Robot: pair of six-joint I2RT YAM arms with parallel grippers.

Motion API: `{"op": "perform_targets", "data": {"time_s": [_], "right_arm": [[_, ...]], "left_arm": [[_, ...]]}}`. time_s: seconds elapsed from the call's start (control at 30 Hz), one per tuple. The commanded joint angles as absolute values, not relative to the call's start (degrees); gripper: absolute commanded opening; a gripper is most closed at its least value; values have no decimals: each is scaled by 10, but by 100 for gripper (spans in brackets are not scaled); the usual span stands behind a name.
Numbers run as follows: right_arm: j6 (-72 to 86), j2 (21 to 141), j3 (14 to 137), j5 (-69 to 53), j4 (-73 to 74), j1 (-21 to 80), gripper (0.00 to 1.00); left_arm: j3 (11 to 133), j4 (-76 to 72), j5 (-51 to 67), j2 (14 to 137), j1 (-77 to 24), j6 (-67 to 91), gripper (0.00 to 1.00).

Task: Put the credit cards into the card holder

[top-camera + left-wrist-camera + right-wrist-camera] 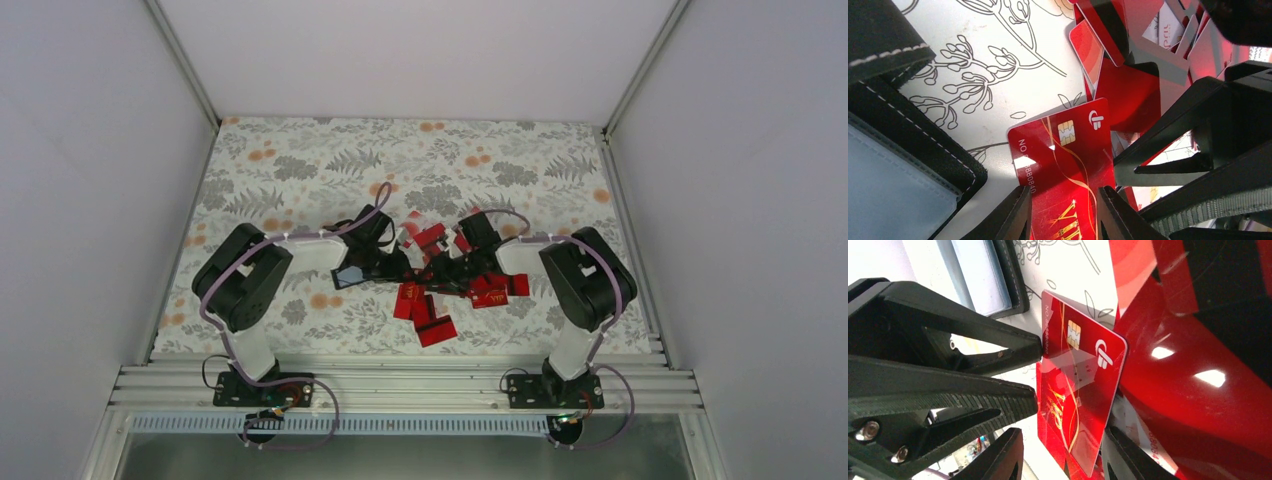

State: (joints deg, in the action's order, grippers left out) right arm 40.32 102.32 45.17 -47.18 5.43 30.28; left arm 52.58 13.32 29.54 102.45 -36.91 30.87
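Note:
The card holder (350, 272) lies open left of centre, its grey-blue pocket (893, 195) (980, 275) facing up. Several red credit cards (440, 305) are heaped to its right. One red VIP credit card (1068, 160) (1080, 365) lies chip side up between holder and heap. My left gripper (1064, 190) (405, 265) is open over the card's VIP end, the chip end showing beyond the fingertips. My right gripper (1063, 434) (445, 272) is open, the card's lower end in its gap. The right fingers (1168, 140) stand by the card's right edge, the left fingers (948, 390) by its left. Contact cannot be told.
A floral cloth (300, 180) covers the table. Grey walls close it in on three sides. An aluminium rail (400, 385) carrying both arm bases runs along the near edge. More red cards (1098, 45) (1198, 390) overlap close to both grippers.

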Motion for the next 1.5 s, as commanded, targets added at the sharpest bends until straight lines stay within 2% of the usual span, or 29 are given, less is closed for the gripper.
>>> {"op": "perform_targets", "data": {"time_s": [0.0,0.4,0.87,1.27,1.37,1.47], "right_arm": [[431,1019,437,-513,-25,312,41],[451,980,450,-535,-58,308,41],[417,1025,468,-494,-9,309,38],[405,1060,467,-494,-19,310,17],[401,1072,467,-498,-21,310,6],[394,1074,470,-499,-18,310,4]], "left_arm": [[493,81,343,1044,-385,334,34],[480,71,350,1023,-385,359,34],[476,63,348,1018,-381,373,33],[462,44,350,1012,-377,384,27],[459,39,348,1004,-376,385,26],[453,38,342,987,-375,389,26]]}}
